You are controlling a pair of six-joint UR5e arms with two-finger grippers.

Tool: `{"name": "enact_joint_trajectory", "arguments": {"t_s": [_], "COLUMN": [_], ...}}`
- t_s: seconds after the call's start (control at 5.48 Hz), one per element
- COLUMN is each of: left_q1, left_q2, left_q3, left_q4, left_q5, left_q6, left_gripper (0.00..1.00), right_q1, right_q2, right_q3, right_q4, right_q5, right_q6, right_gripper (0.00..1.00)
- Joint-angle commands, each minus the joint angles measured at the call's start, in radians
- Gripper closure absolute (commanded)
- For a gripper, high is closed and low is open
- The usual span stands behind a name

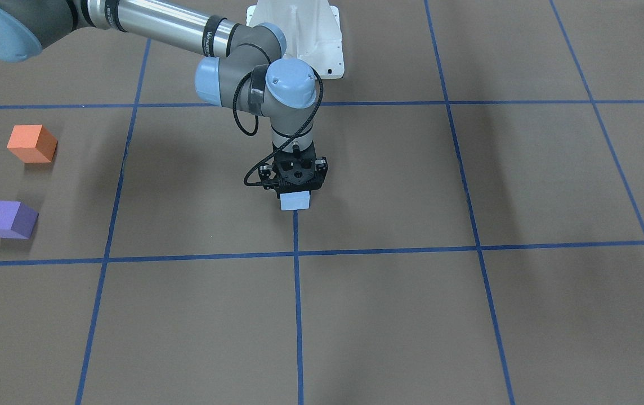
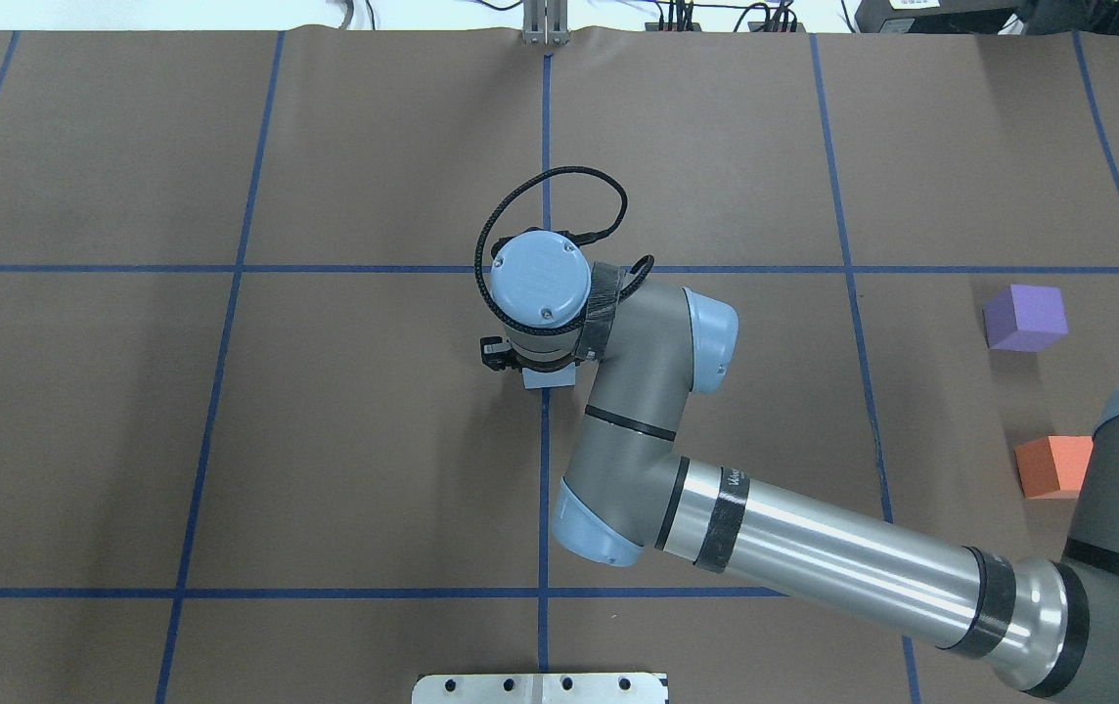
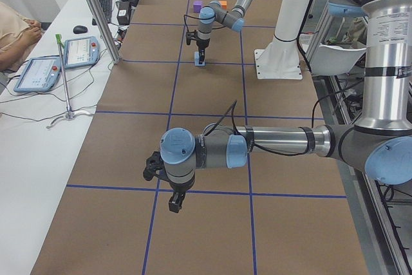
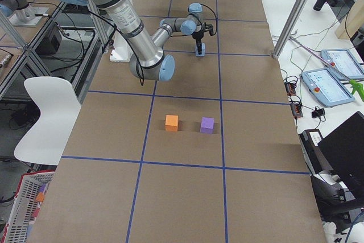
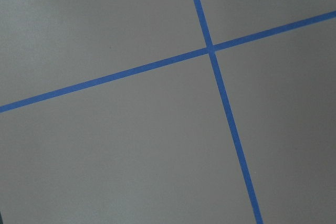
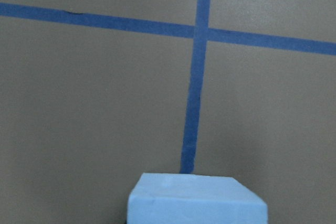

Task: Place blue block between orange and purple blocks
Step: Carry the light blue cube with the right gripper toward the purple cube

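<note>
The light blue block (image 1: 295, 201) sits at the table's middle on a blue tape line. My right gripper (image 1: 295, 190) points straight down over it and is still open, closing around it. The fingers are hidden behind the block. The block fills the bottom of the right wrist view (image 6: 197, 200). The orange block (image 1: 32, 143) and the purple block (image 1: 9, 219) stand apart at the far side of the table, with a gap between them. My left gripper (image 3: 172, 203) shows only in the exterior left view, and I cannot tell whether it is open or shut.
Brown paper with a grid of blue tape lines (image 1: 296, 304) covers the table. The white robot base (image 1: 299, 34) stands behind the right gripper. The right arm's forearm (image 2: 814, 562) stretches across the table's right half, near the orange block (image 2: 1053, 466).
</note>
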Motion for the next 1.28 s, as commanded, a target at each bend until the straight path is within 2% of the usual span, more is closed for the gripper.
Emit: {"name": "enact_joint_trajectory", "arguments": {"t_s": [0.0, 0.18, 0.37, 0.55, 0.73, 0.91, 1.1], "left_q1": [0.0, 0.0, 0.0, 0.0, 0.002, 0.003, 0.003], "left_q2": [-0.001, -0.001, 0.001, 0.001, -0.001, 0.001, 0.014], "left_q3": [0.002, 0.002, 0.005, 0.004, -0.002, 0.004, 0.001], "left_q4": [0.0, 0.0, 0.0, 0.0, -0.002, -0.065, -0.077], "left_q5": [0.0, 0.0, 0.0, 0.0, -0.001, 0.0, 0.0], "left_q6": [-0.003, -0.003, -0.004, -0.007, -0.083, -0.136, -0.136], "left_gripper": [0.0, 0.0, 0.0, 0.0, 0.0, 0.0, 0.0], "right_q1": [0.056, 0.132, 0.239, 0.337, 0.402, 0.473, 0.552], "right_q2": [-0.045, -0.156, -0.294, -0.415, -0.514, -0.616, -0.728], "right_q3": [0.1, 0.223, 0.341, 0.389, 0.432, 0.455, 0.453], "right_q4": [-0.005, -0.005, -0.005, 0.001, 0.006, 0.006, 0.024], "right_q5": [0.05, 0.123, 0.224, 0.287, 0.293, 0.303, 0.358], "right_q6": [-0.021, -0.068, -0.195, -0.331, -0.451, -0.575, -0.68], "right_gripper": [0.95, 0.94, 0.9, 0.81, 0.78, 0.76, 0.69]}}
